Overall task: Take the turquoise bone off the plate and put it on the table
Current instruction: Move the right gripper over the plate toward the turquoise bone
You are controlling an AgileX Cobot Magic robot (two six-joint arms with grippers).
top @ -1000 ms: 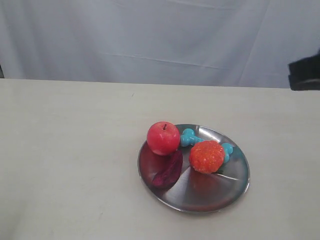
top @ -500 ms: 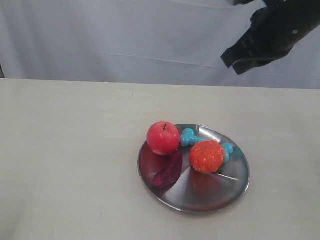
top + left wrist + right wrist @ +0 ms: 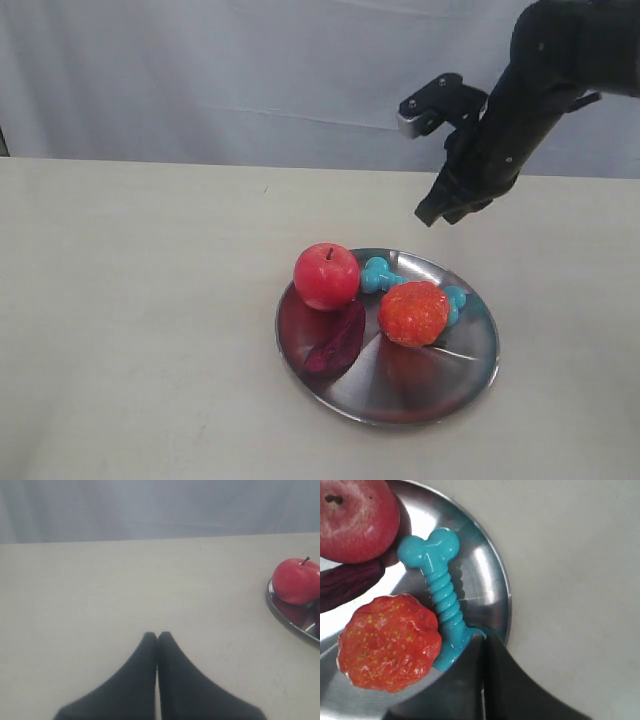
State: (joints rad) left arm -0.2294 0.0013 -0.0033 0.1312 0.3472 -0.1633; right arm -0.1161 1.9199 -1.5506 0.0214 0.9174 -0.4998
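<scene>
- the table [image 3: 140,330], pale beige, fills the scene and carries everything.
- the right arm [image 3: 540,70], black, reaches in from the upper right of the exterior view.
- the plate [image 3: 440,385], shiny steel with divider ridges, sits right of the table's middle.
- the right gripper [image 3: 445,212] hangs in the air above the plate's far rim, fingers pressed together with nothing between them.
- the left gripper [image 3: 157,636] is in the air over bare table, well apart from the plate, its fingers also closed and empty.
- a red apple [image 3: 326,276] stands on the plate's left side.
- an orange-red strawberry [image 3: 413,313] sits near the plate's middle.
- a dark purple piece [image 3: 338,343] lies in front of the apple.
- the turquoise bone [image 3: 441,592] lies on the plate behind the apple and strawberry, along the far rim.
</scene>
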